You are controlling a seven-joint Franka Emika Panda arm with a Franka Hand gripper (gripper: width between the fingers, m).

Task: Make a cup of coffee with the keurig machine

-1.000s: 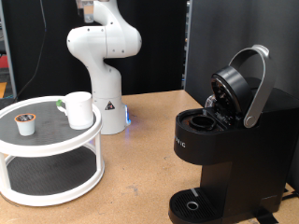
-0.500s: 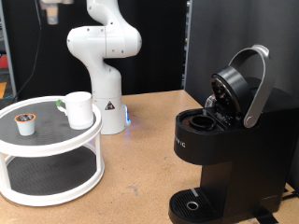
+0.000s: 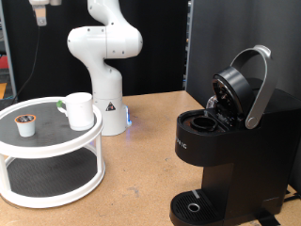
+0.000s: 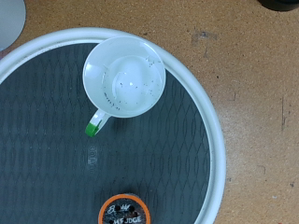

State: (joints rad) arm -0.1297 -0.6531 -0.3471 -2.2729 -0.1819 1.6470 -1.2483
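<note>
The white mug (image 3: pixel 80 110) stands upright and empty on the top tier of a round two-tier stand (image 3: pixel 56 143), on the exterior view's left. In the wrist view the mug (image 4: pixel 124 78) is seen from straight above, with a green mark on its handle. A small brown-topped coffee pod (image 3: pixel 27 122) sits on the same tier, apart from the mug; it also shows in the wrist view (image 4: pixel 123 209). The black keurig machine (image 3: pixel 230 141) stands at the right with its lid raised and its pod chamber open. My gripper (image 3: pixel 39 9) hangs high above the stand, cut by the top edge. One of its fingers is visible.
The white robot base (image 3: pixel 103 66) stands behind the stand on the wooden table (image 3: pixel 141 160). The stand's dark ribbed top (image 4: pixel 56 140) has a raised white rim. A dark panel rises behind the machine.
My gripper has moved towards the exterior view's left along the top edge, from above the robot base to above the stand. The mug, pod and machine have not moved.
</note>
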